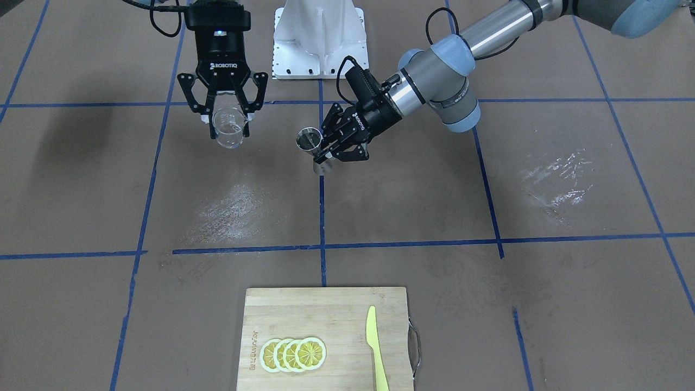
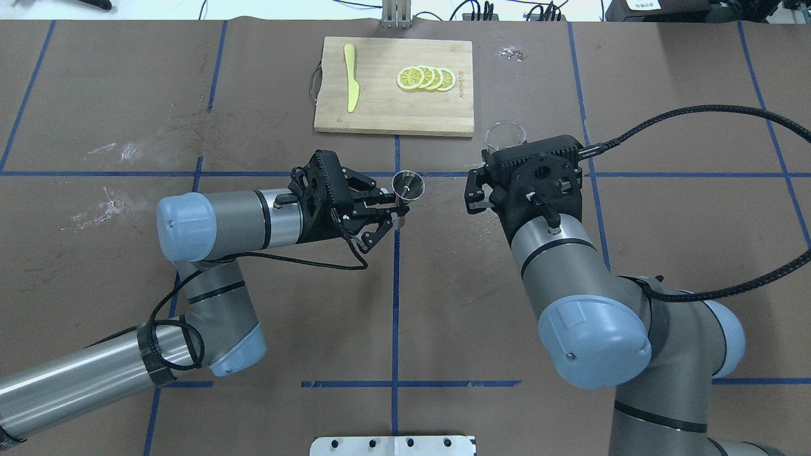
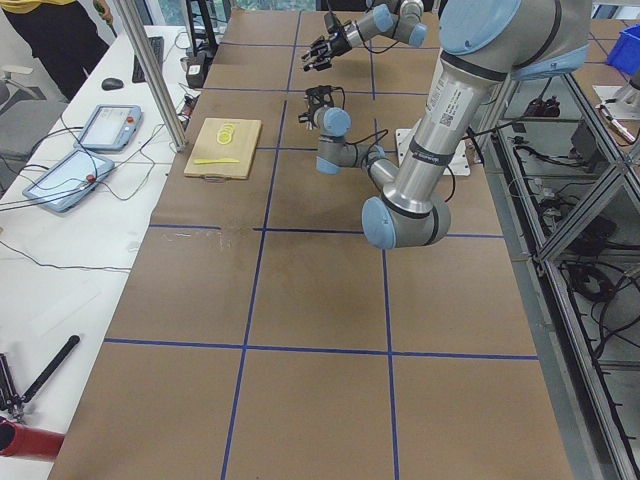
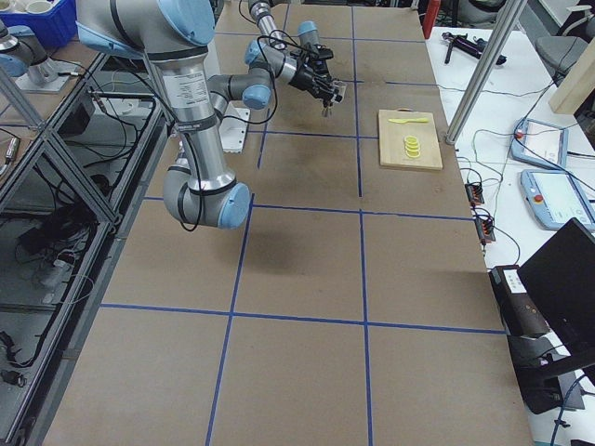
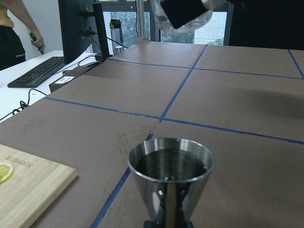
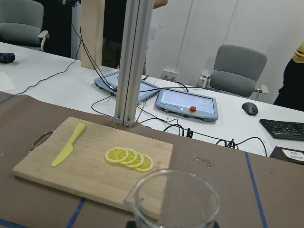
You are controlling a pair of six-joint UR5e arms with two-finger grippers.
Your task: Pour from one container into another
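The small metal jigger (image 1: 309, 140) is held upright in the air above the table's middle blue line, and my left gripper (image 1: 324, 153) is shut on its waist from the side. The left wrist view shows its open top cone (image 5: 171, 173) close up. My right gripper (image 1: 229, 122) points forward and slightly down and is shut on the clear cup (image 1: 228, 129), which hangs upright above the table, well apart from the jigger. Seen from overhead, the cup's rim (image 2: 505, 133) peeks out beyond the right wrist. The cup fills the bottom of the right wrist view (image 6: 173, 202). Whether it holds liquid is unclear.
A wooden cutting board (image 2: 393, 114) lies at the table's far side with lemon slices (image 2: 426, 78) and a yellow knife (image 2: 351, 85) on it. Shiny wet patches (image 1: 231, 209) mark the brown table cover. The white robot base (image 1: 320, 41) stands between the arms.
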